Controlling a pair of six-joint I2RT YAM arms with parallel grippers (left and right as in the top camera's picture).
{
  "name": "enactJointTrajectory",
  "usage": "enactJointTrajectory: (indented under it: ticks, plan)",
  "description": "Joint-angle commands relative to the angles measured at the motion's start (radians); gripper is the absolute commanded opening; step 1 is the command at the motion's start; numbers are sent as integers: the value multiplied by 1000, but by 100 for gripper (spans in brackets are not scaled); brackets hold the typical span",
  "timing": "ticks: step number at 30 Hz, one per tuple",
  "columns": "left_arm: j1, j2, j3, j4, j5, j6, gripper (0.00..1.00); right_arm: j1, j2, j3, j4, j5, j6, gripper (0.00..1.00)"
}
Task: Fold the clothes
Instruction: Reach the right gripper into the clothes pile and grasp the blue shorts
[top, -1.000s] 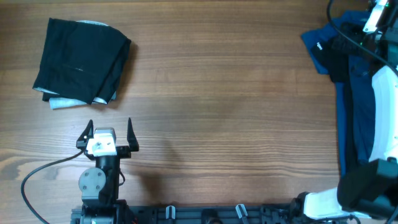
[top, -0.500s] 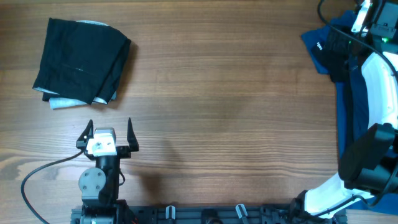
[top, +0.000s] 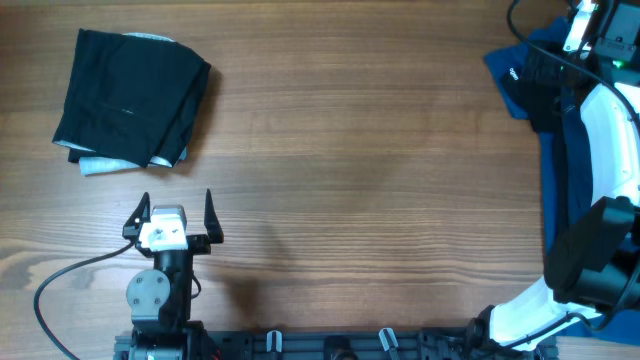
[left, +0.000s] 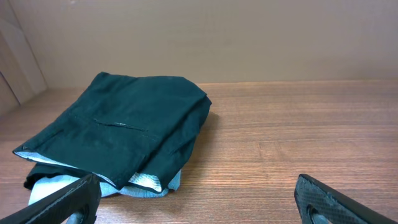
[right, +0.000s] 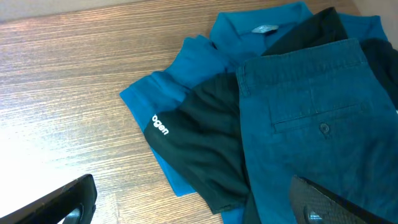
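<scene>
A folded dark garment (top: 130, 97) with pale lining lies at the table's far left, also in the left wrist view (left: 118, 134). A pile of unfolded clothes (top: 555, 140) lies at the right edge: a bright blue shirt (right: 186, 81), a black garment (right: 205, 146) and navy trousers (right: 311, 124) with a small button (right: 324, 129). My left gripper (top: 172, 212) is open and empty, near the front edge, short of the folded garment. My right gripper (right: 199, 211) is open above the pile's left edge, holding nothing; the overhead view shows only its arm (top: 600, 120).
The wooden table (top: 360, 180) stretches between the folded garment and the pile. A black cable (top: 70, 275) runs from the left arm's base at the front left. A beige wall (left: 217, 37) stands behind the table.
The right arm moved down and slightly left over the pile between one second ago and half a second ago, then stayed still. The left arm has not moved.
</scene>
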Motion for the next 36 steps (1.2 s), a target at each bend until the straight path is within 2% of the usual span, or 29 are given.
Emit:
enactJointTrajectory:
  ticks: [1, 3, 7, 14, 21, 28, 30, 36]
  plan:
    - [-5, -6, -6, 4, -2, 16, 100, -7, 13, 22, 7, 0, -13, 100]
    - [-5, -6, -6, 4, -2, 16, 100, -7, 13, 22, 17, 0, -16, 100]
    - [-5, -6, -6, 4, -2, 16, 100, -7, 13, 22, 37, 0, -117, 100]
    - [-5, -6, -6, 4, -2, 16, 100, -8, 13, 22, 86, 6, -156, 100]
    - [-5, -6, -6, 4, -2, 16, 100, -32, 15, 22, 127, 124, -161, 99]
    - [-5, -6, -6, 4, -2, 16, 100, -79, 124, 22, 213, 90, -114, 89]
    - [-5, -6, -6, 4, -2, 16, 100, -79, 210, 22, 312, 91, -114, 85]
    - [-5, -6, -6, 4, -2, 16, 100, -79, 328, 22, 450, 106, -102, 80]
